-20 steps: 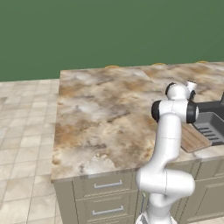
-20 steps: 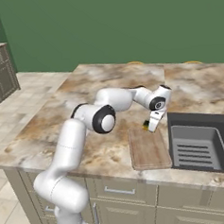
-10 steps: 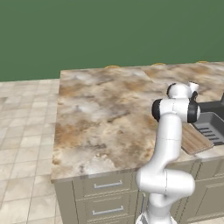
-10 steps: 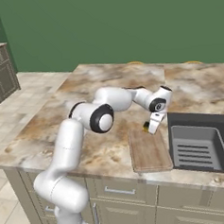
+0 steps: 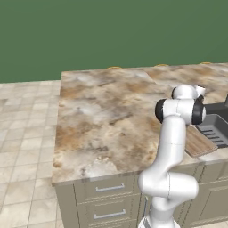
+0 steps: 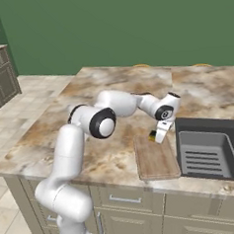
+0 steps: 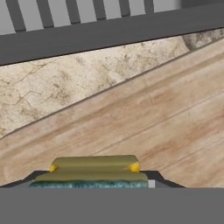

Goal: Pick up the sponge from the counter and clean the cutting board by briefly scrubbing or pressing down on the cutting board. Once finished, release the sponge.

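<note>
1. Yellow foam under a dark green scouring layer: the sponge (image 6: 153, 135) is a small block, and I judge it light, soft and springy, so it will squash under a squeeze rather than slip.
2. Pinched between the gripper's (image 6: 157, 137) jaws, the sponge sits low in the hand view (image 7: 92, 171), its long face across the fingers, which close on its two short sides.
3. That hold looks sound: the jaws are drawn in on the block, not spread, and the foam bulges slightly at the yellow corners.
4. Seen from the right base view, the sponge hangs at the middle of the far edge of the cutting board (image 6: 155, 158), close over the wood; whether it touches the surface I cannot tell.
5. Wood of the board (image 7: 144, 127) lies just under the hand, flat, stiff and grained, so it should take a downward press without shifting much, though a thin board on smooth stone may slide if pushed sideways.
6. Beside the board, the marbled counter (image 6: 105, 95) runs on one side and the dark ribbed sink (image 6: 209, 149) lies just beyond the other edge.
7. Pressing straight down suits this grip best; a hard sideways scrub might twist the soft block out of the jaws.
</note>
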### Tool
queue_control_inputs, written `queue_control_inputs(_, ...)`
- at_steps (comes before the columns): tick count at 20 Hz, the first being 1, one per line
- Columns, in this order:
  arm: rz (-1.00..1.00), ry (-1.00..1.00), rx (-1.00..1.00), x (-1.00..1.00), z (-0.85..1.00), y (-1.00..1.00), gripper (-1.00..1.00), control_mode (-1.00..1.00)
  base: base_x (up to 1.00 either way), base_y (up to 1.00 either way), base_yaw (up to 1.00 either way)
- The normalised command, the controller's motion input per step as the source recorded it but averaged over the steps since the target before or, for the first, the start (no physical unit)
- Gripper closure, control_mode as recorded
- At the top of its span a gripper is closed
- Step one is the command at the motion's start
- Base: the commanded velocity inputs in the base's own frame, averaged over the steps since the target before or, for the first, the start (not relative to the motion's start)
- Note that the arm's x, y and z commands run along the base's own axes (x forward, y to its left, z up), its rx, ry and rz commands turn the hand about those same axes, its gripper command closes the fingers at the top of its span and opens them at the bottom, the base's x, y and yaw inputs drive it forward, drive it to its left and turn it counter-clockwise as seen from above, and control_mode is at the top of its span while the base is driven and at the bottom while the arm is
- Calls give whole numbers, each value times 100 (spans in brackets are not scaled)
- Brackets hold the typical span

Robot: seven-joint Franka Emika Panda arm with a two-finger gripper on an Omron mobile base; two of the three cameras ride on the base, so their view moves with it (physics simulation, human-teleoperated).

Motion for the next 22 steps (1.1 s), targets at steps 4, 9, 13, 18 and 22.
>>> queue_control_inputs(4, 0, 9, 0, -21, -7, 0, 100, -100, 0, 0, 0)
queue_control_inputs(9, 0, 8, 0, -39, -2, -14, 100, -100, 0, 0, 0)
queue_control_inputs(13, 0, -1, 2, -60, -10, -30, 100, -100, 0, 0, 0)
queue_control_inputs(18, 0, -10, 4, -71, -19, -31, 100, -100, 0, 0, 0)
queue_control_inputs(22, 0, -8, 4, -73, -25, -30, 100, -100, 0, 0, 0)
